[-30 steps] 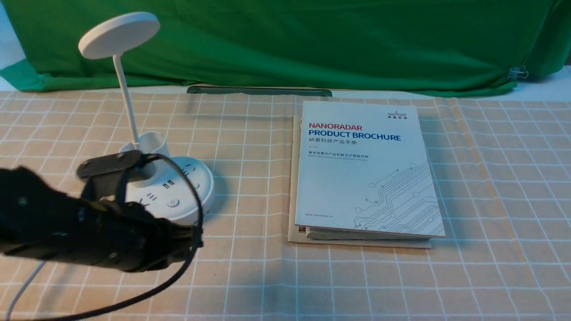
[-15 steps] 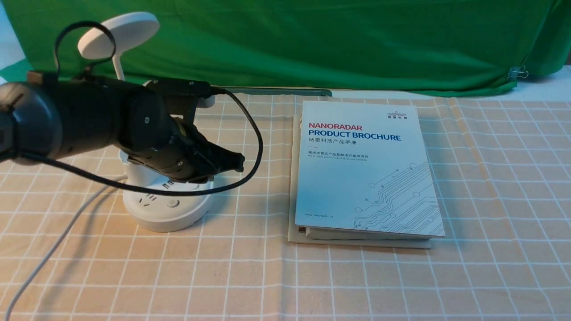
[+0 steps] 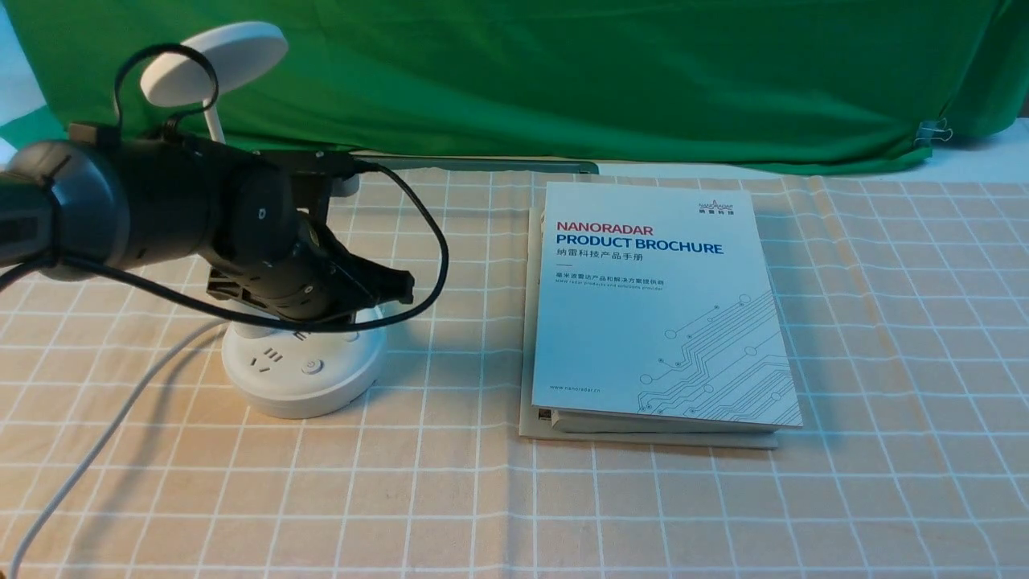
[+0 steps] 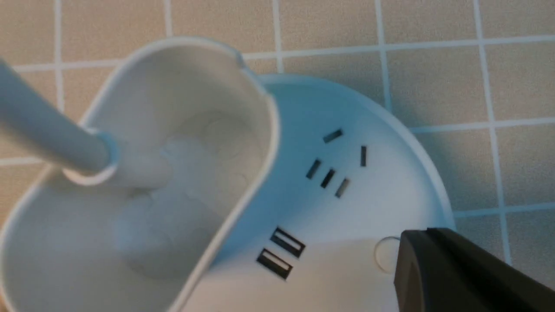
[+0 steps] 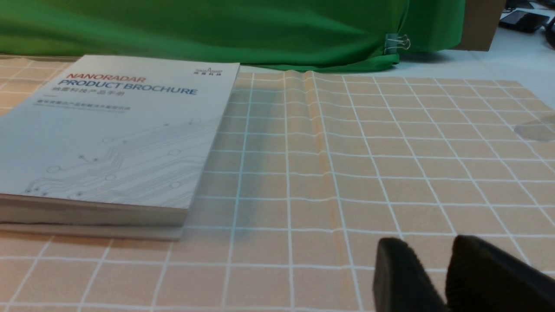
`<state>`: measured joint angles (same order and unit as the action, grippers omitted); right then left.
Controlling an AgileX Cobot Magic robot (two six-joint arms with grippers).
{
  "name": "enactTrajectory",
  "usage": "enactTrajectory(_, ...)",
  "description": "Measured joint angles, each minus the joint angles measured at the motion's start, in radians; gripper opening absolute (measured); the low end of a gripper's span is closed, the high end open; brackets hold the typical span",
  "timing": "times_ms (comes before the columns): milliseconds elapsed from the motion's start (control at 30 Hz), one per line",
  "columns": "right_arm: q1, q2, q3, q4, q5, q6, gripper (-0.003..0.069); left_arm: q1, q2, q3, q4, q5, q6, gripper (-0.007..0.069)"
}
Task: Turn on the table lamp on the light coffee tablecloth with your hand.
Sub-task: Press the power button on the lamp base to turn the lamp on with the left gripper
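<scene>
The one table lamp (image 3: 301,394) stands toward the tabletop's left edge, on one light coffee tablecloth (image 3: 450,498). The left pincer (image 4: 427,232), closed and empty, is over its base, seemingly lining up with a button; a straight downward press should follow. Of two pincers, the right pincer (image 5: 427,240) is slightly parted, empty. One brochure (image 3: 659,322) lies toward the far edge.

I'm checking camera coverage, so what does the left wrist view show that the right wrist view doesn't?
Only the left wrist view: the lamp's cup-shaped holder, the lower neck and the base with its sockets.

Only the right wrist view: the NANORADAR product brochure, the green cloth backdrop and the binder clip.

Both: the beige tablecloth with white grid lines, and black gripper fingers, each view showing its own arm's.
</scene>
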<state>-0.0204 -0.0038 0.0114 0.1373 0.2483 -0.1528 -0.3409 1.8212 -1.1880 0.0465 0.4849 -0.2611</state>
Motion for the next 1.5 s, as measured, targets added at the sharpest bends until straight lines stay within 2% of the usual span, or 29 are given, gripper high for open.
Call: enactTrajectory(1500, 0.000, 0.000, 0.000, 0.000, -0.001, 0.000, 0.0238, 0.004, 0.039, -0.008, -0.006, 0.029, 0.018, 0.0001)
